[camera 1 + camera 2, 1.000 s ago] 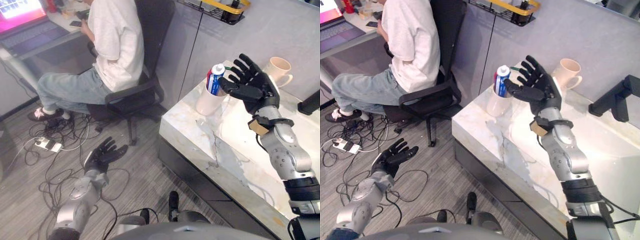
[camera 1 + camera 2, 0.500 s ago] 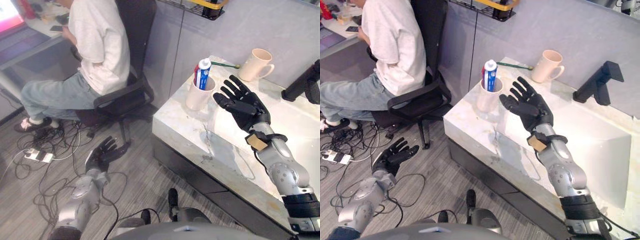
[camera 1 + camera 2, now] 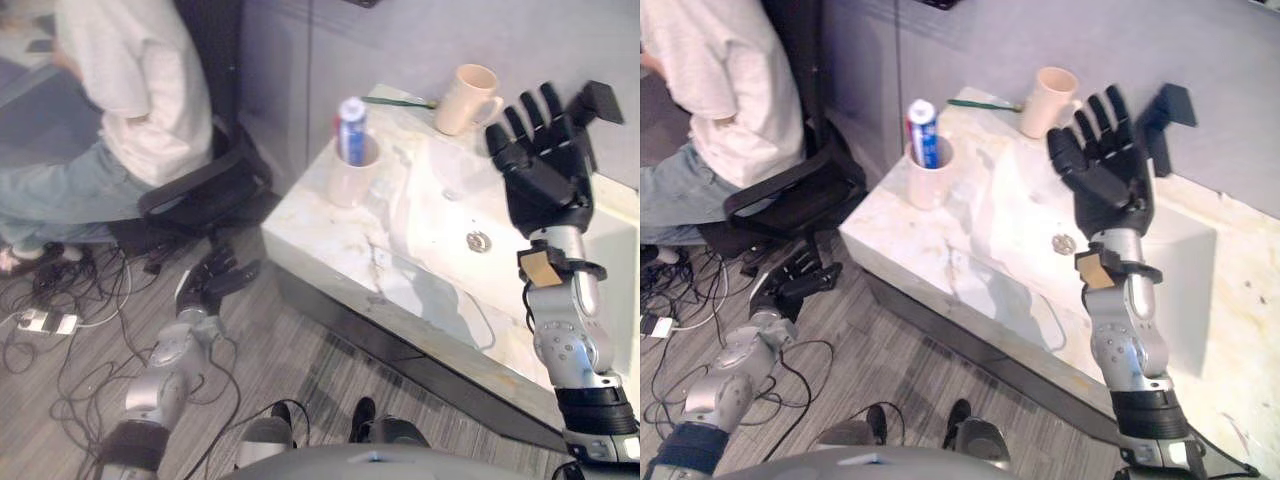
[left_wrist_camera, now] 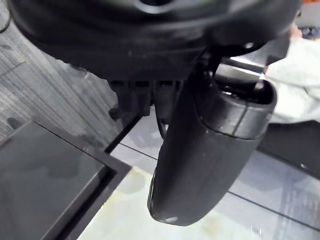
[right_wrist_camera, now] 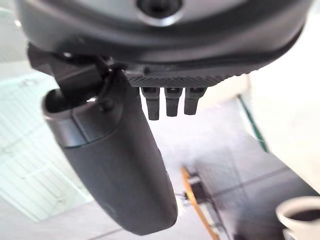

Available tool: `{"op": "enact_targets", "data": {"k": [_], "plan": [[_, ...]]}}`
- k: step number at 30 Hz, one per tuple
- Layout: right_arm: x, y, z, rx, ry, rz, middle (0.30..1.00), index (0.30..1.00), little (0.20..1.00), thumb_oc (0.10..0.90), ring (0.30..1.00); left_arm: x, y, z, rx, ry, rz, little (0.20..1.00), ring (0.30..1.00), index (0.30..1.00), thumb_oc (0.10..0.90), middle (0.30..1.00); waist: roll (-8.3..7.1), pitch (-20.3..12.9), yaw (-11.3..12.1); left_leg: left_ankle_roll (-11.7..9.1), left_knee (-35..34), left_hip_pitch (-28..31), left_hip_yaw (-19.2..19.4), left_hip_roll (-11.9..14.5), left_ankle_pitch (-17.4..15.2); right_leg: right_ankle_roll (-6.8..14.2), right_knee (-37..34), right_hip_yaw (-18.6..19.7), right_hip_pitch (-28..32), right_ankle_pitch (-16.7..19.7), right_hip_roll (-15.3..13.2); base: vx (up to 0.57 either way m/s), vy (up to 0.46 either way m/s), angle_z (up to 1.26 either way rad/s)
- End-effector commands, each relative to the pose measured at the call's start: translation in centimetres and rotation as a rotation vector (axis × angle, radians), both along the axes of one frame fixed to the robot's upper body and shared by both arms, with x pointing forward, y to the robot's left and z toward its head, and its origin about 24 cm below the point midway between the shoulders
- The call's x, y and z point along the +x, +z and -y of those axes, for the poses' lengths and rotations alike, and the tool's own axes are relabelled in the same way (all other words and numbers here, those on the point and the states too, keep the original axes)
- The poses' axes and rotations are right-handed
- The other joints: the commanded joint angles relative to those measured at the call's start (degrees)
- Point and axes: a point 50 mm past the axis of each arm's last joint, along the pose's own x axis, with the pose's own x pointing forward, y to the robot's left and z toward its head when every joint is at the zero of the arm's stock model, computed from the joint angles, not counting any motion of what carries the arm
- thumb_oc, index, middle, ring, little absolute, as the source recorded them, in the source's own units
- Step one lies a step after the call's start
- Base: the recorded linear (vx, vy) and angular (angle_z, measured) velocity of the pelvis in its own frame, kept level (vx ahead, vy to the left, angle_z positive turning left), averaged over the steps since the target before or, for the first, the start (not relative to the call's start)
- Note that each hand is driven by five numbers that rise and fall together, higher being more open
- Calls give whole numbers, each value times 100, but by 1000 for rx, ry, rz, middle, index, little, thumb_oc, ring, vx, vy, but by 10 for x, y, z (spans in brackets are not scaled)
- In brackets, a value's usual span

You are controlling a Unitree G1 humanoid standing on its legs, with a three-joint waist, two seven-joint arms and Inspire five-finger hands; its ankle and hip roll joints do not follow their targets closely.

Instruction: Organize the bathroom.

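Now, largest first:
Worktop (image 3: 330, 240): marble, sink sunk in.
Right hand (image 3: 545, 170): fingers spread, empty, raised over the basin by the tap (image 3: 598, 100).
Left hand (image 3: 208, 285): fingers relaxed, low by the floor.
Mug (image 3: 465, 98): beside the toothbrush (image 3: 398, 101).
Cup (image 3: 348, 178): holds toothpaste (image 3: 351, 125).
Risk: a careless reach could topple the mug.

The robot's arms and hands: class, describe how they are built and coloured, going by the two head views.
Both arms are silver-grey metal, built of rounded, jointed segments. Each ends in a dark, nearly black hand: the right hand has a broad palm and slim segmented fingers, and the left hand looks alike. A tan tag sits at the right wrist, above a black band.
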Motion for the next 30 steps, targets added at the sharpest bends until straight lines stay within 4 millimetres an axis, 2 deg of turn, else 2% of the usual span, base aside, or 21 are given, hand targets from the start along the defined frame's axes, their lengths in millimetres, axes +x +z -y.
{"op": "enact_targets", "data": {"k": [1, 4, 6, 10, 11, 12, 15, 17, 18, 20, 21, 22, 24, 27, 28, 29, 30], "plan": [[-44, 78, 25, -17, -234, 514, 900, 900, 900, 800, 900, 3, 19, -18, 80, 45, 136, 900, 900, 900, 800, 900, 33, -749, -212, -26, -1349, -527, 207, -245, 928, 671, 38, 44, 931, -724, 397, -201, -161, -73], [-63, 83, 39, -31, -359, 580, 900, 900, 900, 800, 900, -4, 2, -26, 124, 88, 77, 900, 900, 900, 800, 900, 69, -673, -446, -178, -1349, -553, 169, -128, 1070, 541, -291, 359, 865, -679, 531, -209, -101, -57], [-76, 91, 44, -32, -457, 647, 900, 900, 900, 800, 900, -10, -11, -32, 184, 151, 23, 900, 900, 900, 800, 900, 55, -580, -603, -307, -1296, -676, 149, -109, 1184, 431, -710, 575, 877, -502, 649, -221, -91, -36], [-94, 93, 50, -40, -724, 699, 900, 900, 900, 800, 900, -23, -28, -44, 146, 345, -32, 900, 900, 900, 800, 900, 97, -476, -667, -443, -1154, -830, 31, -68, 1331, 344, -726, 653, 713, -356, 676, -188, -53, -25], [-98, 90, 54, -46, -819, 683, 900, 900, 900, 800, 900, -29, -30, -49, 169, 413, -33, 900, 900, 900, 800, 900, 83, -440, -671, -466, -1009, -877, -147, -97, 1274, 317, -726, 681, 720, -346, 644, -205, 6, -19], [-101, 88, 61, -18, -888, 661, 900, 900, 900, 800, 900, -38, -32, -57, 200, 495, -22, 900, 900, 900, 800, 900, 35, -412, -652, -407, -580, -887, -420, -149, 975, 258, -726, 735, 659, -302, 565, -243, 17, -22], [-106, 78, 76, 11, -1080, 591, 900, 900, 900, 800, 900, -51, -30, -71, 247, 653, 6, 900, 900, 900, 800, 900, -110, -423, -717, -279, 416, -827, -500, -158, 440, 189, -713, 783, 498, -173, 425, -214, 34, -35], [-112, 71, 89, 23, -1218, 533, 900, 900, 900, 800, 900, -58, -31, -78, 277, 743, 6, 900, 900, 900, 800, 900, -183, -448, -828, -179, 789, -691, -515, -143, 167, 185, -678, 836, 396, -123, 377, -147, 71, -22], [-118, 65, 98, 58, -1301, 511, 900, 900, 900, 800, 900, -63, -34, -82, 290, 793, -12, 900, 900, 900, 800, 900, -180, -466, -908, -163, 996, -558, -580, -94, 26, 179, -645, 892, 362, -149, 396, -165, 120, -3], [-129, 53, 114, 82, -1469, 429, 900, 900, 900, 800, 900, -71, -44, -86, 265, 861, -69, 900, 900, 900, 800, 900, -147, -533, -1054, -191, 887, -330, -644, -24, -2, 179, -535, 918, 217, -176, 416, -116, 128, 3], [-135, 46, 121, 108, -1524, 400, 900, 900, 900, 800, 900, -75, -51, -85, 261, 880, -100, 900, 900, 900, 800, 900, -108, -578, -1143, -212, 649, -150, -652, 17, -62, 202, -496, 873, 157, -187, 427, -99, 202, 10], [-143, 30, 132, 107, -1652, 299, 900, 900, 900, 800, 900, -79, -61, -83, 268, 900, -148, 900, 900, 900, 800, 900, -2, -620, -1301, -210, 30, 149, -619, -9, -145, 266, -404, 872, 64, -214, 449, -102, 247, 14], [-150, 15, 139, 131, -1729, 231, 900, 900, 900, 800, 900, -82, -69, -81, 278, 904, -197, 900, 900, 900, 800, 900, 63, -632, -1365, -196, -467, 292, -600, -27, -40, 337, -348, 836, 32, -236, 433, -83, 200, 12], [-164, -27, 150, 89, -1907, 10, 900, 900, 900, 800, 900, -92, -86, -80, 219, 973, -272, 900, 900, 900, 800, 900, 139, -631, -1521, -210, -1199, 493, -555, -61, 212, 523, -324, 785, -135, -127, 350, -130, 205, 9], [-165, -33, 152, 83, -1919, -29, 900, 900, 900, 800, 900, -94, -87, -81, 219, 980, -279, 900, 900, 900, 800, 900, 148, -631, -1533, -211, -1258, 511, -552, -71, 230, 541, -332, 783, -149, -114, 342, -118, 193, 4], [-170, -51, 159, 65, -1926, -145, 900, 900, 900, 800, 900, -99, -91, -81, 216, 991, -298, 900, 900, 900, 800, 900, 170, -623, -1553, -199, -1331, 513, -570, -113, 239, 584, -349, 782, -174, -72, 324, -93, 146, -6], [-173, -59, 160, 61, -1926, -182, 900, 900, 900, 800, 900, -100, -92, -81, 218, 997, -306, 900, 900, 900, 800, 900, 179, -619, -1553, -187, -1340, 510, -582, -128, 236, 592, -350, 781, -183, -60, 319, -100, 150, -8]]}}
